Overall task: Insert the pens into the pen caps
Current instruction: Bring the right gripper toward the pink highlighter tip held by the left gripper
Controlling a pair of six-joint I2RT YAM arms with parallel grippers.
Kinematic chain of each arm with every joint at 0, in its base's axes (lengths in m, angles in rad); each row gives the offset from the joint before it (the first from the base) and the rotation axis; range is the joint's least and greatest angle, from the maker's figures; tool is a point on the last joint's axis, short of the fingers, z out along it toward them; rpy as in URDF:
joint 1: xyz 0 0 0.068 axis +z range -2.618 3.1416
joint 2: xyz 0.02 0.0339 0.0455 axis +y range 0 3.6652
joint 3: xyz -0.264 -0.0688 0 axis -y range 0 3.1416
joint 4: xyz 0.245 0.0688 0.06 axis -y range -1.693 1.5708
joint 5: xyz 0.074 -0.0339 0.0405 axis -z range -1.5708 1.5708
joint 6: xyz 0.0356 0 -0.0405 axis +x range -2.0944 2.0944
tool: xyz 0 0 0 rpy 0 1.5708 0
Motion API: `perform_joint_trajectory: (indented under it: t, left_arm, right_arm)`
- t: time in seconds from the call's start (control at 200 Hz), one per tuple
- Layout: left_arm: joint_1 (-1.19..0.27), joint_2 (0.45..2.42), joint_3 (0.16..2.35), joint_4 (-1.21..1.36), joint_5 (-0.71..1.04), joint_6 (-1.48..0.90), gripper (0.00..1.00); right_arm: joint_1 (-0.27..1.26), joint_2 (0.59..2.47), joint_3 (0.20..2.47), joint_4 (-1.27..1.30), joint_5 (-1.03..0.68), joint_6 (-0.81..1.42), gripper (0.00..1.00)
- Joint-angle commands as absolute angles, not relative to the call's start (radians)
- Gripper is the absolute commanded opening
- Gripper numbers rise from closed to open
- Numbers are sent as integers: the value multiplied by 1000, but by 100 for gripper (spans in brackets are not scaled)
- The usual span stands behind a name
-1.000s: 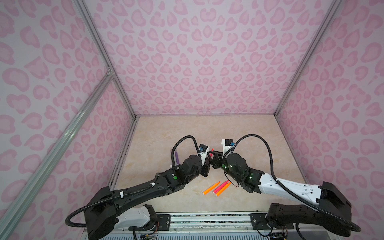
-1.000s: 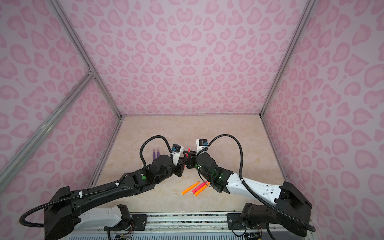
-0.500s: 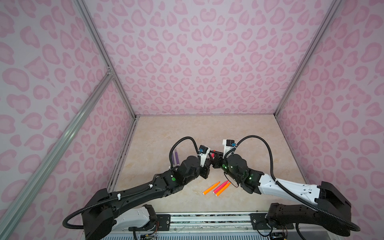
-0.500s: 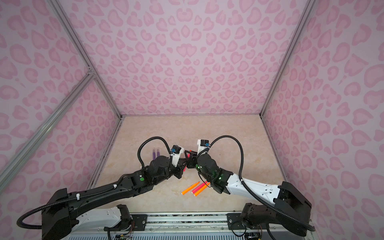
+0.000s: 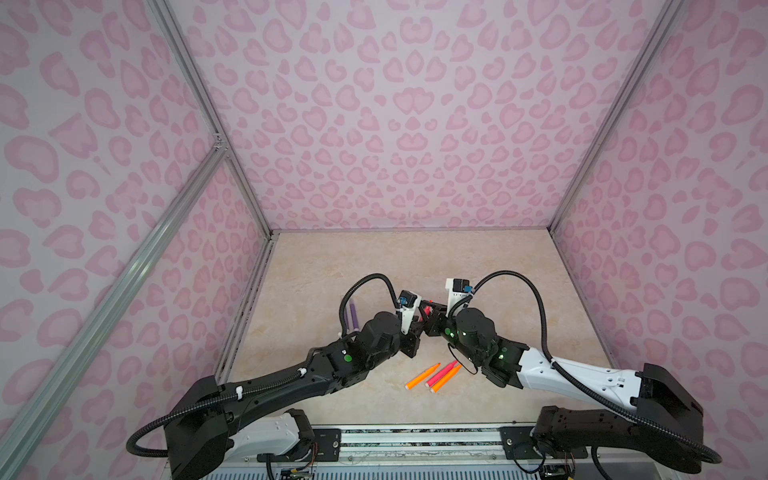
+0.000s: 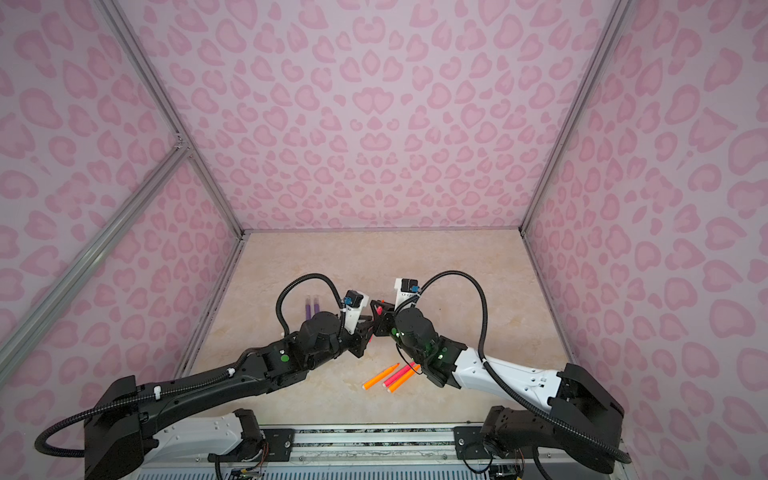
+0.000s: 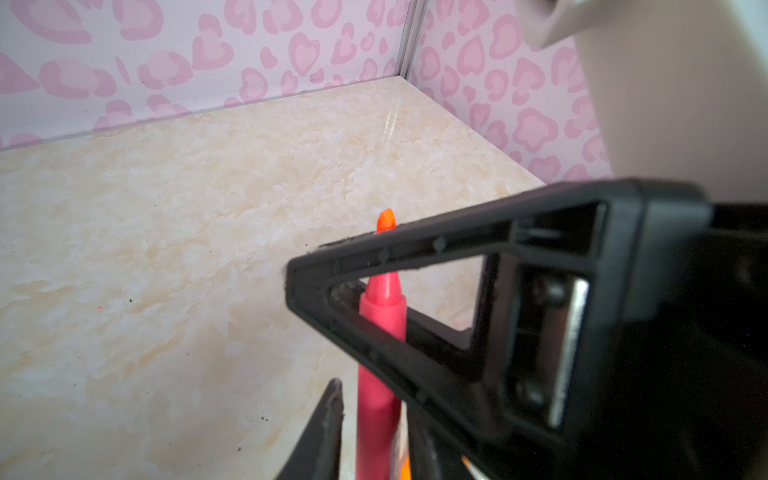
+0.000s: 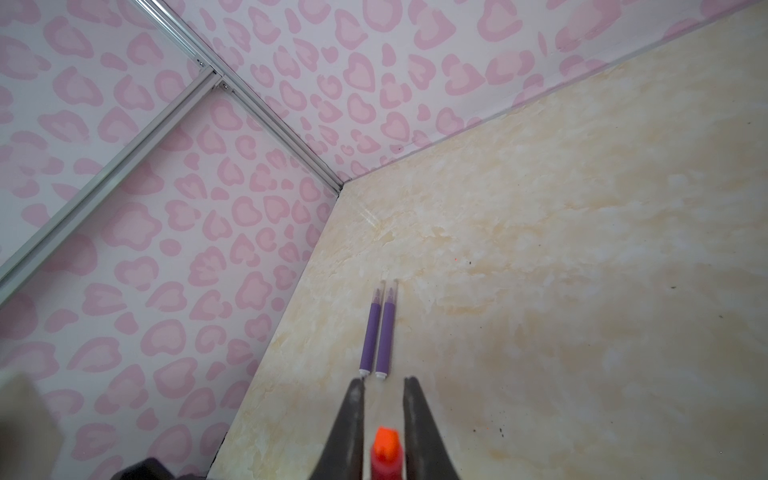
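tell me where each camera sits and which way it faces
Both top views: high at the front, looking down at the table; left arm, right arm show.
Left wrist: on the left arm, facing the back-right corner; left gripper and right gripper show.
Right wrist: on the right arm, facing the back-left corner and purple pens; right gripper shows.
Shared: both wrist views show the pink-red pen.

The beige marbled tabletop (image 5: 374, 266) is carrying two purple pens (image 5: 352, 316), lying side by side. Well apart to their right and nearer the camera, two orange pens (image 5: 423, 376) are flanking a pink pen (image 5: 441, 373), all nearly parallel.
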State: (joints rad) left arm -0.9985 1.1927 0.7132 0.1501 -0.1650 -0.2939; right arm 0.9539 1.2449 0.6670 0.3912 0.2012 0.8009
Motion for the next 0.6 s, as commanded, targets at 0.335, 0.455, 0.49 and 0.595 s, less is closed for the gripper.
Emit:
perform_joint_trajectory:
  t: [0.335, 0.455, 0.49, 0.595]
  left_arm:
    - [-1000, 1229, 736, 200, -136, -291, 35]
    - [-1000, 1218, 730, 202, -143, -291, 31]
    - [-999, 1216, 728, 205, -144, -293, 28]
    - [-1000, 1210, 724, 208, -145, -296, 18]
  right_arm:
    - [964, 1236, 661, 396, 160, 808, 10]
    - [966, 1242, 661, 397, 160, 808, 10]
    - [965, 1245, 663, 397, 158, 809, 10]
    - [967, 1253, 666, 397, 155, 810, 13]
